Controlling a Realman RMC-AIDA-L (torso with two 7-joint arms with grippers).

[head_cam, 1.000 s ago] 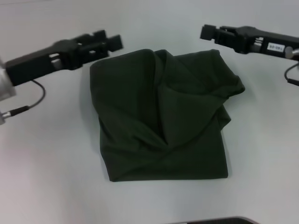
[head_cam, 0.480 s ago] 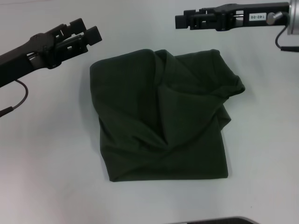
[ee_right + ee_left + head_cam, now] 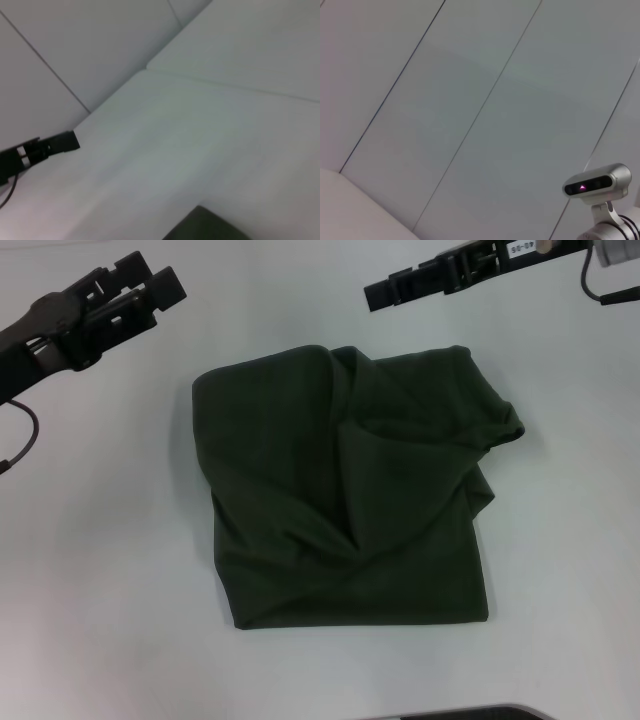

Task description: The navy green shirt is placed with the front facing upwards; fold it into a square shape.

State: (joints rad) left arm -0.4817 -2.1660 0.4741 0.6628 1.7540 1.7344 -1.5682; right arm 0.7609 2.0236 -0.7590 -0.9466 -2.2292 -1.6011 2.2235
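— While the navy green shirt (image 3: 345,490) lies bundled in the middle of the white worktop (image 3: 110,570), where are the two hands?

— Both are off it. The left hand (image 3: 150,285) hangs over bare worktop beyond the shirt's far left corner, well apart from the cloth. Its two fingers (image 3: 128,266) stand a little apart with nothing between them. The right hand (image 3: 375,292) hangs past the far edge of the shirt, toward its right side, also clear of the fabric.

— Is the right one spread or pressed together?

— I cannot tell; it shows side-on as one dark bar.

— How does the shirt lie?

— Folded to a rough square, not a neat one. A deep crease runs from the far edge down toward the middle, the right half is humped and rumpled, and a fold sticks out at the right edge. The near edge is fairly straight. No lettering shows.

— Anything around it or in the way?

— Only a dark curved edge (image 3: 450,713) at the near border of the head view. The left wrist view shows a panelled wall (image 3: 470,100) and a small grey camera (image 3: 597,182) on a stalk; the right wrist view catches a corner of the shirt (image 3: 205,227) and the left hand (image 3: 60,142) farther off.
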